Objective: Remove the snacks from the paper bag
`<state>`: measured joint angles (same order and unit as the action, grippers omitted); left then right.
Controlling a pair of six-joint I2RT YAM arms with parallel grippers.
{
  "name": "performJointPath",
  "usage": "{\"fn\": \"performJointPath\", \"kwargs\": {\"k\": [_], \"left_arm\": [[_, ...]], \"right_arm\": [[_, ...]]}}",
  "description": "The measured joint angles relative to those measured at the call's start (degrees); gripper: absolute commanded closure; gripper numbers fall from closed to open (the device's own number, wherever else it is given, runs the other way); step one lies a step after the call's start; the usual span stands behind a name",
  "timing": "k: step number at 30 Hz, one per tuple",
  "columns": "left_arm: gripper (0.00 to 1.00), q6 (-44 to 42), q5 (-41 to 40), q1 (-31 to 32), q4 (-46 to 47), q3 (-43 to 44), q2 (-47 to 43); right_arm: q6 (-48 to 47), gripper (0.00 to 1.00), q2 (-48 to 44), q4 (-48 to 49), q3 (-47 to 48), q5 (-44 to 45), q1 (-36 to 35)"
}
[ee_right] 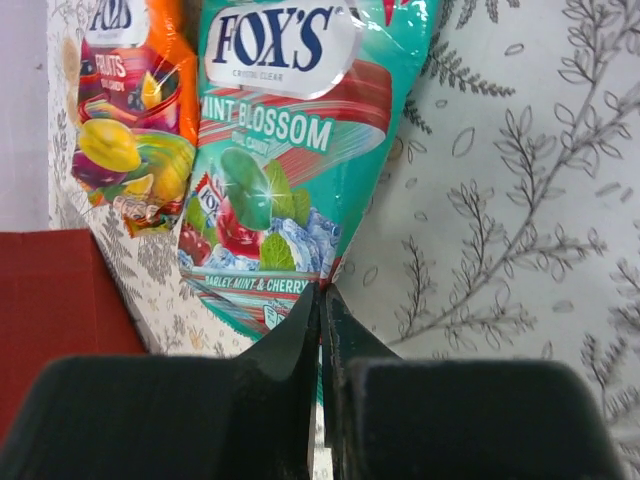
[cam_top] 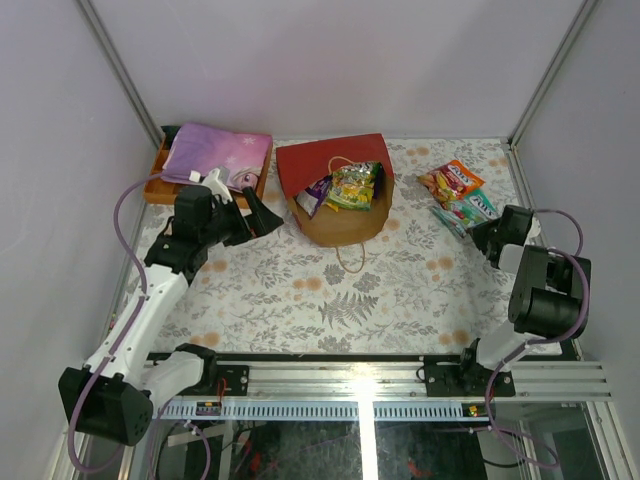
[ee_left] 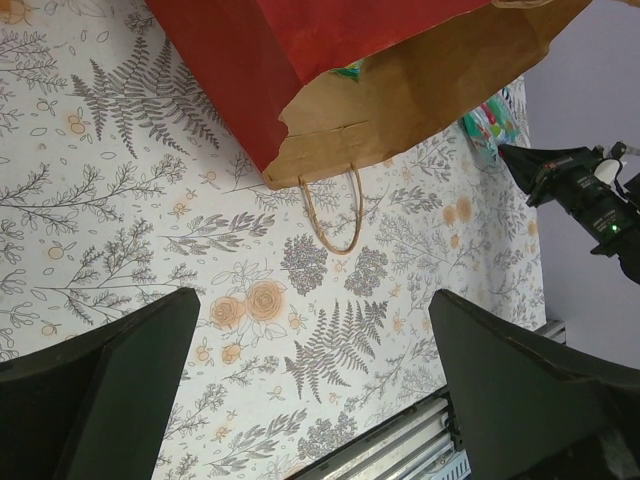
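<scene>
The paper bag (cam_top: 338,226), red outside and brown inside, lies slumped at the back middle with its mouth open. A green-yellow packet (cam_top: 356,185) and a purple packet (cam_top: 314,196) show in the mouth. An orange Fox's packet (cam_top: 449,180) and a teal Fox's mint packet (cam_top: 470,207) lie on the table at the right. My right gripper (cam_top: 481,236) is shut on the near edge of the teal packet (ee_right: 290,150), jaws pressed together (ee_right: 323,296). My left gripper (cam_top: 262,216) is open and empty, just left of the bag (ee_left: 400,95), above the cloth (ee_left: 312,300).
A shallow orange tray (cam_top: 154,190) holding a pink-purple folded cloth (cam_top: 215,150) stands at the back left, behind my left arm. The bag's beige handle (ee_left: 330,215) lies on the floral tablecloth. Grey walls close the sides and back. A metal rail (cam_top: 380,380) runs along the near edge.
</scene>
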<state>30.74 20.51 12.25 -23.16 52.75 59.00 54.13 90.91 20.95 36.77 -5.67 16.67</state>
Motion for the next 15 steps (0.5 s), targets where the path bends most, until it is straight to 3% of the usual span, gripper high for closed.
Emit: {"fn": "performJointPath", "kwargs": {"k": [2, 9, 12, 15], "left_arm": [[0.00, -0.2, 0.0, 0.0, -0.2, 0.0, 0.2], [0.00, -0.8, -0.3, 0.0, -0.9, 0.1, 0.5], [0.00, -1.1, -0.5, 0.0, -1.0, 0.1, 0.5], [0.00, -1.3, -0.9, 0.0, -1.4, 0.3, 0.6]], "right_arm": [[0.9, 0.95, 2.7, 1.6, 1.0, 0.0, -0.1], [1.7, 0.20, 5.4, 2.3, 5.5, -0.3, -2.1], [1.9, 0.14, -0.4, 0.2, 4.5, 4.3, -4.3], [0.6, 0.27, -7.9, -1.0, 4.1, 10.0, -6.5]]}}
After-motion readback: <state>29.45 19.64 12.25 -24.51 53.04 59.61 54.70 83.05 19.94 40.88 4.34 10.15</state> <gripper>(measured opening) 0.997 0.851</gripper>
